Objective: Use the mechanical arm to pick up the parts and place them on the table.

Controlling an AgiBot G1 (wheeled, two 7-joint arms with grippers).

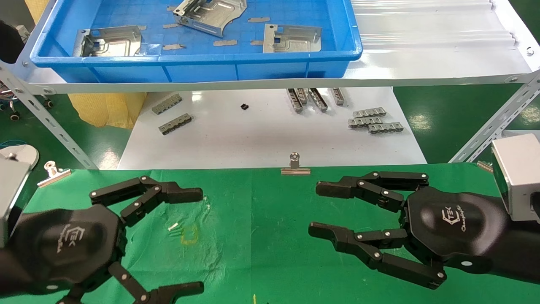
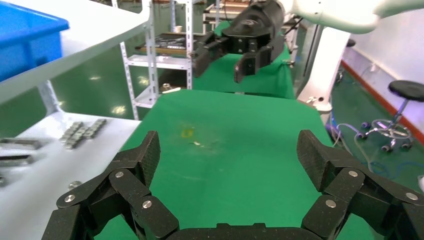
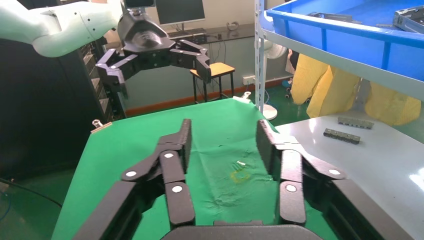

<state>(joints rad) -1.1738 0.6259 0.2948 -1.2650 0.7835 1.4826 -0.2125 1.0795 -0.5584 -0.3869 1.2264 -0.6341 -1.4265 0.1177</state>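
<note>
Nothing of the task looks done yet. All three parts lie in the blue bin [image 1: 55, 50] on the far white shelf [image 1: 422, 50]: one at the bin's left [image 1: 110, 41], one at its far middle, tilted [image 1: 209, 13], and one toward its right [image 1: 291, 39]. Flat grey patches lie among them on the bin floor. The green table [image 1: 261, 211] in the near field carries no part; only a faint yellow mark [image 1: 189, 234] and a small white fleck show on the cloth, with a binder clip [image 1: 295, 165] at its far edge.

The left gripper [image 1: 201, 240] hovers over the near left of the table, fingers spread wide and holding nothing. The right gripper [image 1: 314, 209] hovers over the near right, partly closed and empty. Both are well apart from the bin.

Small toothed strips [image 1: 374, 120] rest on the white board [image 1: 270, 135] between table and shelf; they are not the parts wanted.

By my reading the whole job remains: reach up and far to the bin, grasp a part, carry it to the table, and repeat for the other two.
</note>
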